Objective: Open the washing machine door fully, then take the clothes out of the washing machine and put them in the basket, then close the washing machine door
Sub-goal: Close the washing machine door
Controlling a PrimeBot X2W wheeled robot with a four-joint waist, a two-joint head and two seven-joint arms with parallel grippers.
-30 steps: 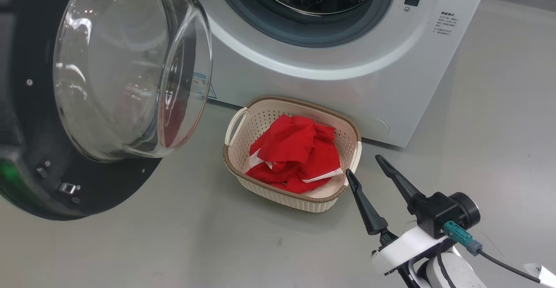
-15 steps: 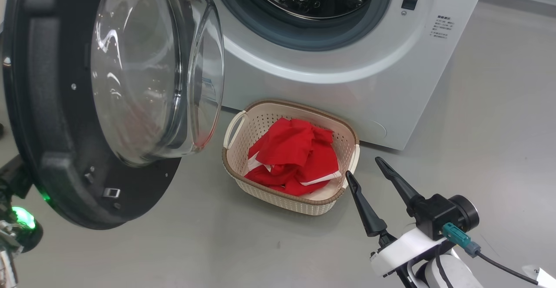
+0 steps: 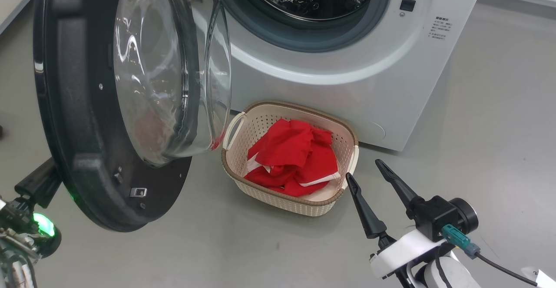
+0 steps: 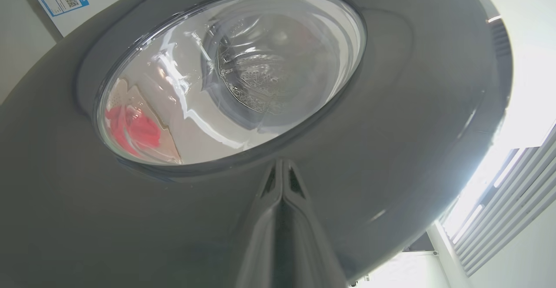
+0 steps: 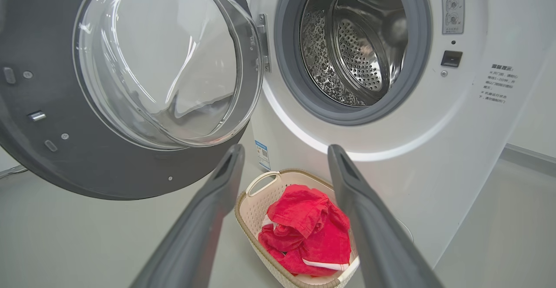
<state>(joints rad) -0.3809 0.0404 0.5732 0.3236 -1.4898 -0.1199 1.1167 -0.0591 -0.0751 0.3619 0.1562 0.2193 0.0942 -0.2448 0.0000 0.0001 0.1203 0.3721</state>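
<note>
With the red clothes (image 3: 295,157) in the basket (image 3: 284,104) at the foot of the washing machine (image 3: 347,88), closing the half-open door (image 3: 82,149) was the step in hand. The left gripper (image 4: 281,166), fingers pressed together, sat against the door's outer face just below the glass (image 4: 226,75), where a steady push square to it looked best. The right gripper (image 3: 362,168), spread wide beside the basket, was best held clear of the swing
</note>
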